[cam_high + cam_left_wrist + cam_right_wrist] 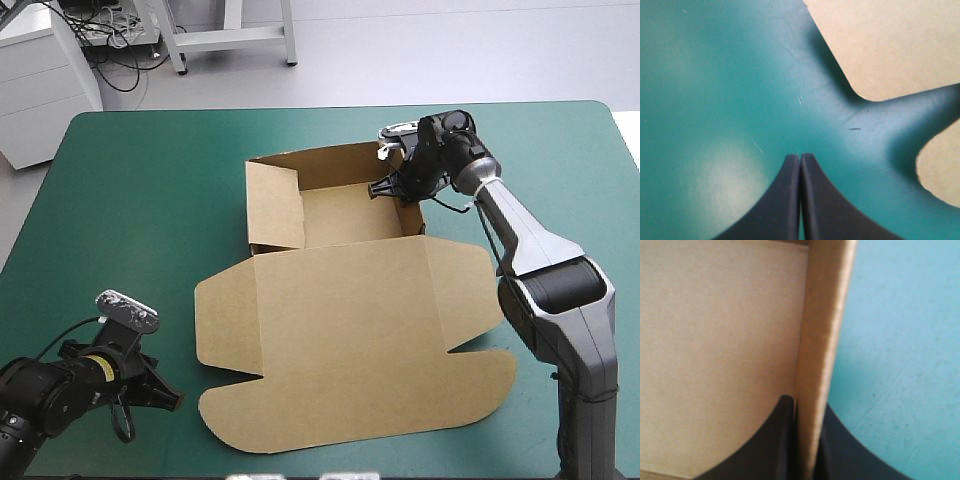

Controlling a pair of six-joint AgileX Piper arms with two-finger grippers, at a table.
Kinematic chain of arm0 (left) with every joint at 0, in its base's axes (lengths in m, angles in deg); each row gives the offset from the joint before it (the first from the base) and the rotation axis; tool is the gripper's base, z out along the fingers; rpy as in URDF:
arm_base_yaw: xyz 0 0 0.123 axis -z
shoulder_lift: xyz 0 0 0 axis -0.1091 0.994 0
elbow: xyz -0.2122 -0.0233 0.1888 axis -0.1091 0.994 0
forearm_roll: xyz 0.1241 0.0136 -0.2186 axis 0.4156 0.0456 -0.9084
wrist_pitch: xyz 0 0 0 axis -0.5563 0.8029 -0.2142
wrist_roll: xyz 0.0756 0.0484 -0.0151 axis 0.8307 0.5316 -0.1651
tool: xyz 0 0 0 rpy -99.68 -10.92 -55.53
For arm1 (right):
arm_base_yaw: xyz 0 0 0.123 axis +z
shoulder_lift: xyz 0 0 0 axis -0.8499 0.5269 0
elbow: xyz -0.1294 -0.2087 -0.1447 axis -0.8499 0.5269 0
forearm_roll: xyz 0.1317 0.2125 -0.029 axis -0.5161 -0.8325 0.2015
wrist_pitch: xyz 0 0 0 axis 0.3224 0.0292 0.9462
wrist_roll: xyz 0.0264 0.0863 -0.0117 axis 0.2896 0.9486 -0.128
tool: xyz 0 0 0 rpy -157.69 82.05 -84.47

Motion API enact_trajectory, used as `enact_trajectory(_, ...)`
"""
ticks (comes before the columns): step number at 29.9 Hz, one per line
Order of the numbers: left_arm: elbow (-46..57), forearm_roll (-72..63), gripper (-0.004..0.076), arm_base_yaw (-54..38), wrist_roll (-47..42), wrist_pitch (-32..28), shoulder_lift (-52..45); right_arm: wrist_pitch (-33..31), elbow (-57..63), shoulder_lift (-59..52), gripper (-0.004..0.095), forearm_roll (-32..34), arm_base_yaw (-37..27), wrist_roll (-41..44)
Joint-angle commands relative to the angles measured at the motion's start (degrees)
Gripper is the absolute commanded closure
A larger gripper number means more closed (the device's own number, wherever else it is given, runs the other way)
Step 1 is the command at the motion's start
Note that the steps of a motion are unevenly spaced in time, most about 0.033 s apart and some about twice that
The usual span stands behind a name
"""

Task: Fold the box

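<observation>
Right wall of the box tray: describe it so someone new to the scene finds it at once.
On the teal-green table lies the brown box, its lid flat toward the near edge, its tray beyond. The wall is the tray's upright right side, the only one pinched by the right gripper.

In the left wrist view the box [900, 45] is cut off at the edge, only two rounded flaps show. In the right wrist view its raised wall [822, 340] is blurred and covers the inner finger sides of the right gripper [806, 410]
</observation>
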Motion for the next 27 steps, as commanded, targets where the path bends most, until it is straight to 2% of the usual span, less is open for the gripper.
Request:
enact_trajectory(1,-1.29,0.03,0.0756,0.12,-0.77,-2.33,-0.41,1.11,-1.47,-3.47,0.0931,0.61,-0.12,-0.46)
enact_trajectory(4,-1.29,0.11,0.0756,0.12,-0.77,-2.33,-0.41,0.78,-1.72,-3.47,0.0931,2.32,-0.12,-0.46)
enact_trajectory(14,-1.29,2.42,0.0756,0.12,-0.77,-2.33,-0.5,-2.54,-9.42,-3.57,0.0931,19.06,-1.34,-0.81)
enact_trajectory(20,-1.29,2.42,0.0756,0.12,-0.77,-1.74,-0.5,-2.31,-13.45,-3.57,0.0931,16.57,-8.05,-2.74)
enact_trajectory(27,-1.29,2.42,0.0756,0.12,-0.77,-1.58,-0.5,-2.11,-13.45,-3.57,0.0931,13.67,-22.48,-2.74)
